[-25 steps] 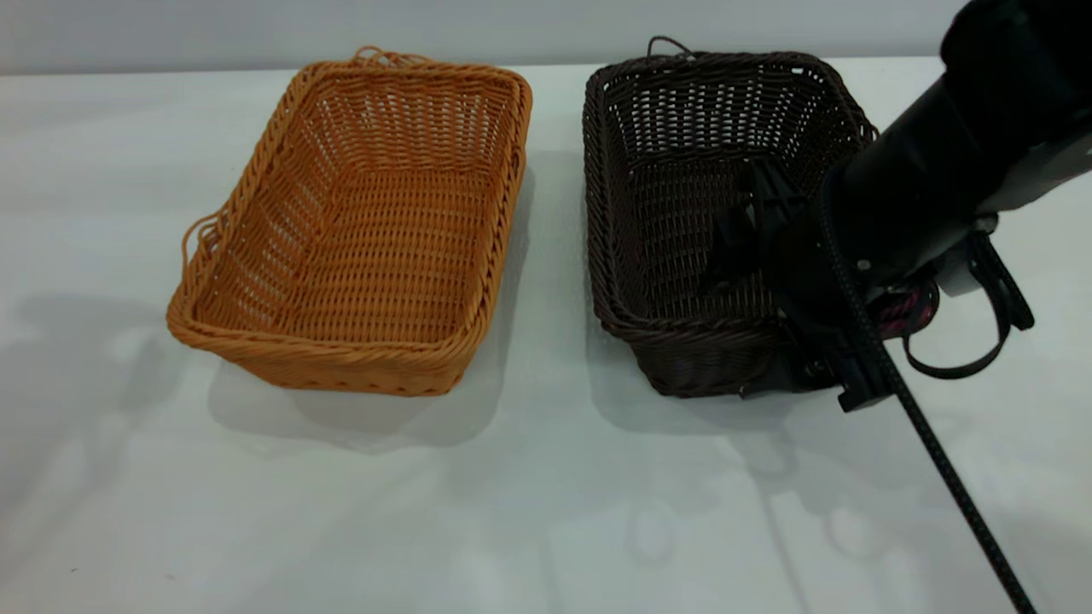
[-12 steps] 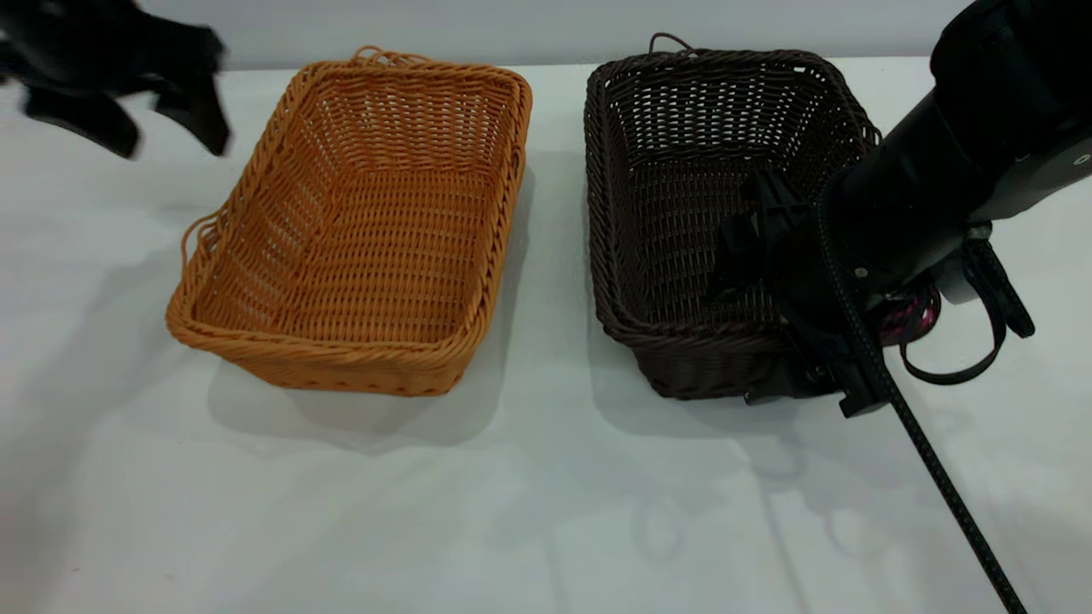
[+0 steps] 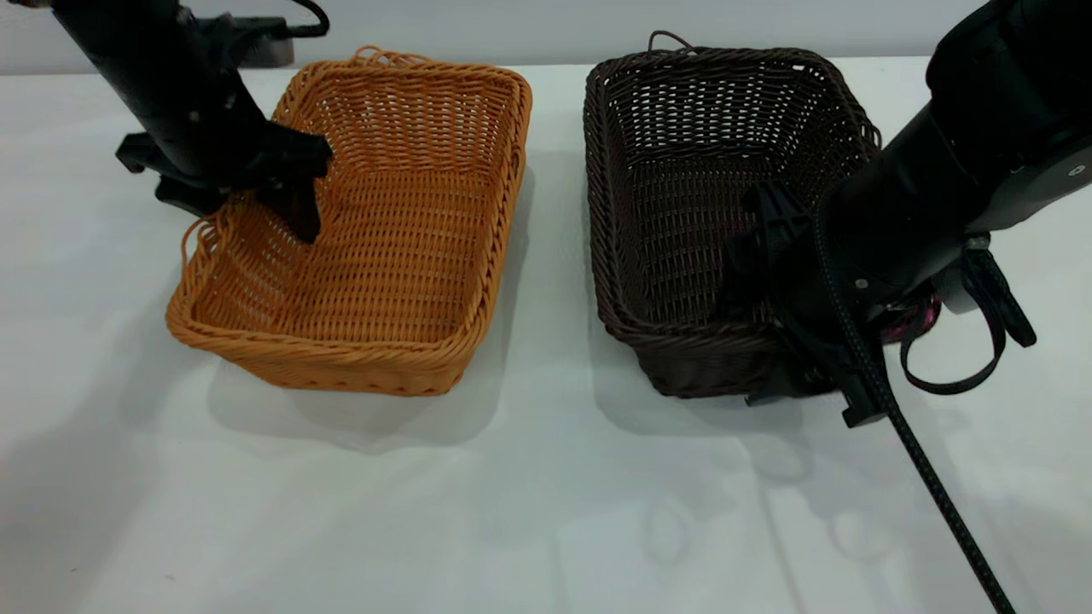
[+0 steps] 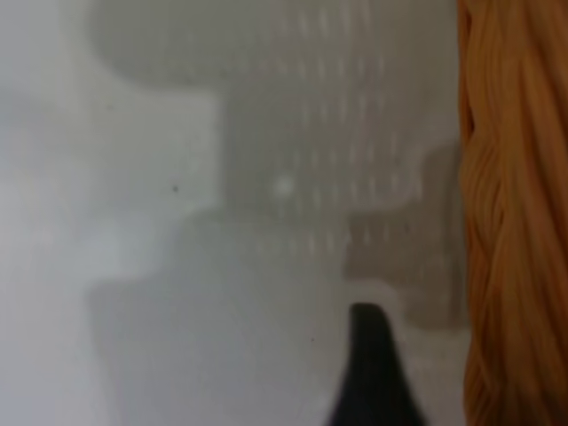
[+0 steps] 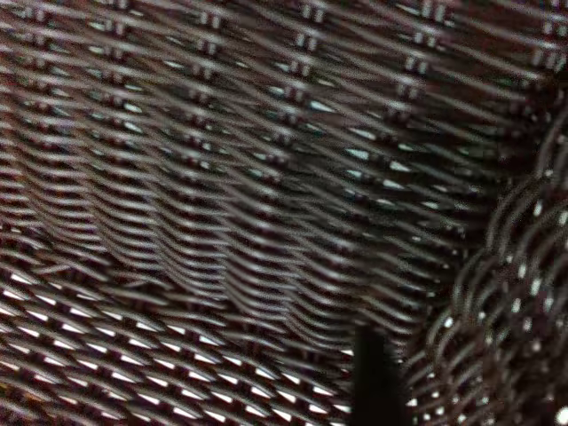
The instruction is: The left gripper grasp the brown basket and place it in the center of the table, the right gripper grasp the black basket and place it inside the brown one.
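The brown basket (image 3: 367,230) stands on the table (image 3: 529,495) at the left, and the black basket (image 3: 691,196) stands beside it at the right. My left gripper (image 3: 243,209) is open and straddles the brown basket's left wall, one finger inside and one outside. In the left wrist view the outer finger (image 4: 373,377) hangs over the table beside the braided rim (image 4: 510,222), a gap between them. My right gripper (image 3: 781,320) is open and straddles the black basket's near right wall. In the right wrist view its inner finger (image 5: 374,382) lies against the dark weave (image 5: 222,177).
The two baskets stand side by side with a narrow strip of table between them. A black cable (image 3: 930,486) trails from the right arm across the near right of the table. A wide stretch of bare tabletop lies in front of both baskets.
My left arm came in from the upper left and lowered its open fingers over the brown basket's left wall. My right gripper stayed on the black basket, whose far rim rose slightly.
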